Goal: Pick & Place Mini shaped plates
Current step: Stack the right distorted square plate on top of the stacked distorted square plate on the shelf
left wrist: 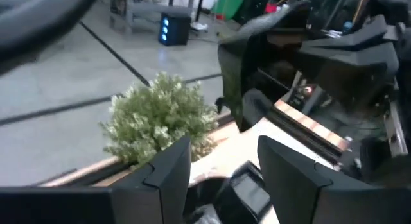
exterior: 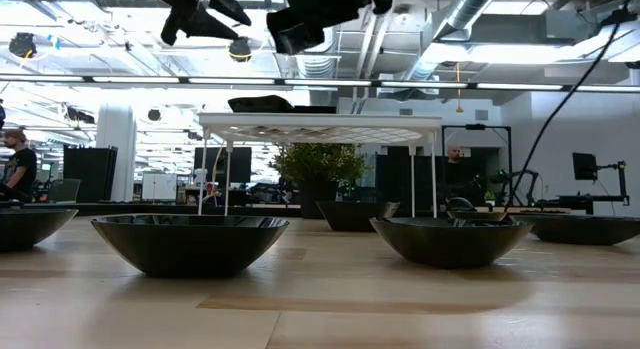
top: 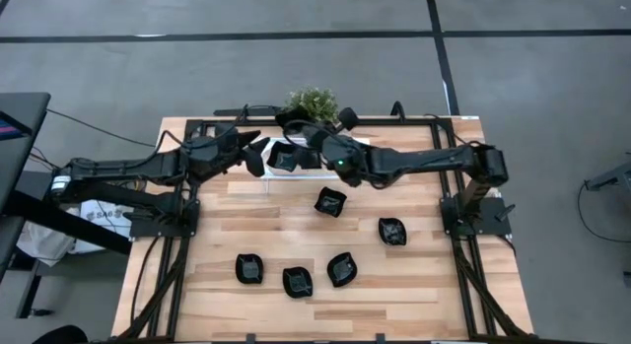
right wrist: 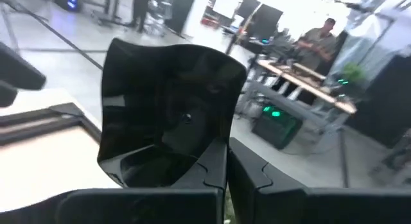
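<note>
A black plate stands pinched in the right tool; left tool released beside it.

1. Premises: open-plan robotics lab or workshop.
2. Evidence: exposed ceiling ducts above the wooden table; monitors and workbenches behind it; grey concrete floor around it.
</note>
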You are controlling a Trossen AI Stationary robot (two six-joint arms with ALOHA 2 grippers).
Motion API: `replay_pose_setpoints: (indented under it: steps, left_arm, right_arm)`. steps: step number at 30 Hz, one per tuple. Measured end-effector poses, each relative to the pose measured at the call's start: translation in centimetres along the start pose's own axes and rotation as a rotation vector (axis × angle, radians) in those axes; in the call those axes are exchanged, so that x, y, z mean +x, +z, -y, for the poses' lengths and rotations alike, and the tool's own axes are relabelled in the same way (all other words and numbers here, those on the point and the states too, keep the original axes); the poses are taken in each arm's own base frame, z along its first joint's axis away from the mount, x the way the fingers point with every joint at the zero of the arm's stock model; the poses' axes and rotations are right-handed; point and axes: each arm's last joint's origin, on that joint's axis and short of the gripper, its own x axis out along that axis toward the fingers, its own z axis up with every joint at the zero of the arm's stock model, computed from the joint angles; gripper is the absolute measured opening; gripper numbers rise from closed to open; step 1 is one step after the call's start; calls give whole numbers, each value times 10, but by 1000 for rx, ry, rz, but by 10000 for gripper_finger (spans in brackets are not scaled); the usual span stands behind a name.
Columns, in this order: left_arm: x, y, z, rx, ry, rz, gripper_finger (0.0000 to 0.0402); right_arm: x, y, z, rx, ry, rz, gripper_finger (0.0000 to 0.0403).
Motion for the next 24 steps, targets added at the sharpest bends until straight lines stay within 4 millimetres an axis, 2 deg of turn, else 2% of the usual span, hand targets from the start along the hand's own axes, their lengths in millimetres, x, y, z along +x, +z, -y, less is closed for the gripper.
replay_pose_setpoints:
  steps: [10, 24]
  left_arm:
    - [2, 14, 1, 35, 4, 123, 179]
    - [8, 19, -5, 35, 3, 147, 177]
  right_arm:
    - [5, 14, -24, -25, -22, 12, 0]
    - [6, 16, -24, -13, -66, 8, 0]
